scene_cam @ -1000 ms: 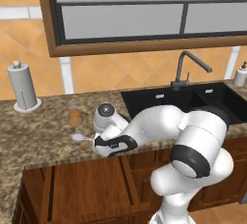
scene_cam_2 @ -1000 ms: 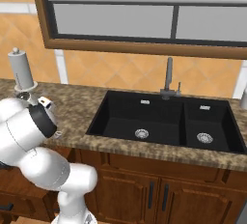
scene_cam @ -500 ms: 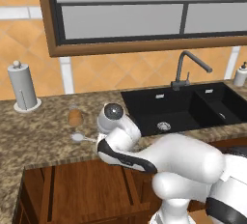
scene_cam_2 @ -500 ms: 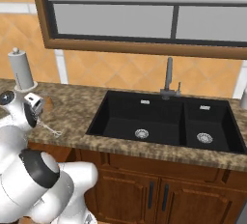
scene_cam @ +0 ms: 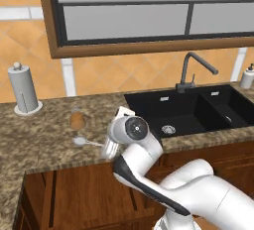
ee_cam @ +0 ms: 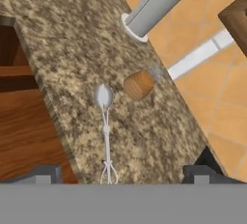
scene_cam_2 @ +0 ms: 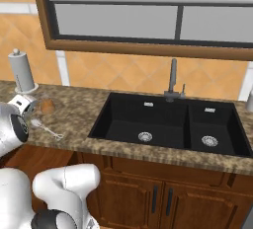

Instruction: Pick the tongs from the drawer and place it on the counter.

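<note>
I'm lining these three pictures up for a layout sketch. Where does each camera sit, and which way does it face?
Left base view: behind the arm on its left, facing forward and down at the speckled granite counter; white arm rises lower right.
Right base view: behind on its right, facing the black double sink; arm lower left.
Hand view: on the hand, looking down past the dark fingertips.
All three share the slim silvery tongs beside the squat brown shaker.

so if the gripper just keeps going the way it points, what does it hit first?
Most likely the tongs lying on the counter, between its spread fingers. Depth is unclear.
</note>
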Controlling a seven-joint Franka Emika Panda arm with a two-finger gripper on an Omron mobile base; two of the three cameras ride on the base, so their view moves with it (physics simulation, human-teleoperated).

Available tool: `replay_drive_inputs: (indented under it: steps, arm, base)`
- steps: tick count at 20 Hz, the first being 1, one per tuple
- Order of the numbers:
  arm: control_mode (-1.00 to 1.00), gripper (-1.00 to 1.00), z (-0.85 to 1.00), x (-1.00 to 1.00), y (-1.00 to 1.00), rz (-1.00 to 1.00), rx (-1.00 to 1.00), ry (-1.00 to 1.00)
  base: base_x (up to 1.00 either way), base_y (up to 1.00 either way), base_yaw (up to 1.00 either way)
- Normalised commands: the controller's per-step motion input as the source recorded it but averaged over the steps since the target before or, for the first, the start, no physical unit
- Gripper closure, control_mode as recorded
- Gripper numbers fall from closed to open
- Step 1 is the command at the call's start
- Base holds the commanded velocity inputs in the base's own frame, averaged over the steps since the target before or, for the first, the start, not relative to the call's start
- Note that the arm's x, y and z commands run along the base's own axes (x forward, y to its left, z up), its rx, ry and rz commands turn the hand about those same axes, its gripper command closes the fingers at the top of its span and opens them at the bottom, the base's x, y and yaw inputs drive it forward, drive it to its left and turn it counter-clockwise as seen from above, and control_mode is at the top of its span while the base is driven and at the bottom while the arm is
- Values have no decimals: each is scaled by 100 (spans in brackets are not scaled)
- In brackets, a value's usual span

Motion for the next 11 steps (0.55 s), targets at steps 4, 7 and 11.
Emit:
replay_drive_inputs:
  steps: [4,7,11]
  arm:
    - [-100,-100,0,-1,-51,0,25,0]
    - [-100,-100,0,0,-58,0,29,0]
    - [-100,-100,0,0,-49,0,26,0]
  base:
    - [0,0,0]
    - [0,0,0]
    - [0,0,0]
